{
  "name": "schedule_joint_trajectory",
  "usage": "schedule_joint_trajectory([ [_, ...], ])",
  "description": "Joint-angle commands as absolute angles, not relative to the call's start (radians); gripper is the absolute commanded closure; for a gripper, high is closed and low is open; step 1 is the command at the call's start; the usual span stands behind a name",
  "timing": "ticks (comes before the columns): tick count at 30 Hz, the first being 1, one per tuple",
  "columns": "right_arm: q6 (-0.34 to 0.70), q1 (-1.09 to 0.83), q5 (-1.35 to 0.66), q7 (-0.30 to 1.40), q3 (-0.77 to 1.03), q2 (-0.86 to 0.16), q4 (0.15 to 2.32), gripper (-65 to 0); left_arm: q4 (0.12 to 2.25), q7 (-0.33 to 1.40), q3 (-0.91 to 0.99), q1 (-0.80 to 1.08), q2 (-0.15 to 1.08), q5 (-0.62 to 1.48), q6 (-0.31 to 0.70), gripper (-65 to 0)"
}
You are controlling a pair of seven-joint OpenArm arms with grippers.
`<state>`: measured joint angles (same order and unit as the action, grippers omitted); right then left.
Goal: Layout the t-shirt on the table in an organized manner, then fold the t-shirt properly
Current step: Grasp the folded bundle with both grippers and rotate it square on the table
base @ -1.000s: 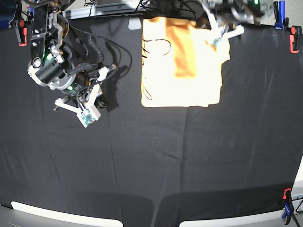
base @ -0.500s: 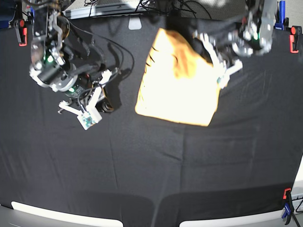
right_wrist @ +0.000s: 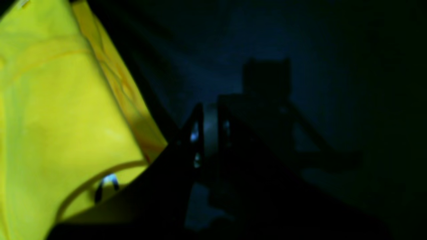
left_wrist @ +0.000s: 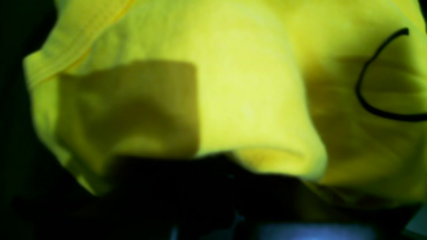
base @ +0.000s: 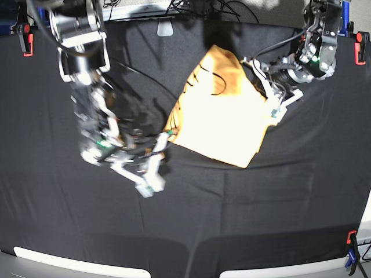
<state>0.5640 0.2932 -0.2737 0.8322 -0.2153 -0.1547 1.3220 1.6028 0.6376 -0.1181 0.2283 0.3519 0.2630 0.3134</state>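
The pale yellow-orange t-shirt (base: 223, 116) lies folded into a rough rectangle, skewed on the black table (base: 232, 220) at the back centre. My left gripper (base: 271, 104) is shut on the shirt's right edge. In the left wrist view the shirt (left_wrist: 233, 83) fills the frame, blurred, above the gripper's dark body. My right gripper (base: 152, 165) is open and empty, just below and left of the shirt's near-left corner. In the right wrist view the shirt (right_wrist: 50, 116) is at the left and the dark fingers (right_wrist: 196, 133) stand beside it, apart from it.
A black printed line curves across the shirt's far part and shows in the left wrist view (left_wrist: 367, 100). Red clamps sit at the table's edges at the back right (base: 359, 46), back left (base: 24, 36) and front right (base: 351, 237).
The left gripper has dragged the shirt from the back edge towards the middle, skewing it. The right arm has swung down and right to the shirt's near-left corner.
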Motion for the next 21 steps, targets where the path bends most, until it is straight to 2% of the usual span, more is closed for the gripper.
schedule_joint_trajectory([
  [1, 0.569, 0.332, -0.287, 0.825, -0.234, -0.155, 1.314, 0.0, 1.596, 0.682, -0.105, 0.229, 0.381, 0.162, 0.228, 0.0],
  [6, 0.58, 0.34, -0.289, 0.926, -0.323, -0.155, 1.292, 0.0, 1.596, 0.598, -0.104, 0.229, 0.404, 0.13, 0.168, 0.0],
  [10, 0.58, 0.309, -0.291, 0.962, -0.327, -0.155, 1.322, 0.0, 1.593, 0.572, -0.105, 0.21, 0.405, 0.131, 0.163, 0.0],
  [21, 0.58, 0.067, -0.287, 0.989, -0.327, -0.16, 1.637, 0.0, 1.451, 0.476, -0.105, 0.078, 0.391, 0.166, 0.164, 0.0],
])
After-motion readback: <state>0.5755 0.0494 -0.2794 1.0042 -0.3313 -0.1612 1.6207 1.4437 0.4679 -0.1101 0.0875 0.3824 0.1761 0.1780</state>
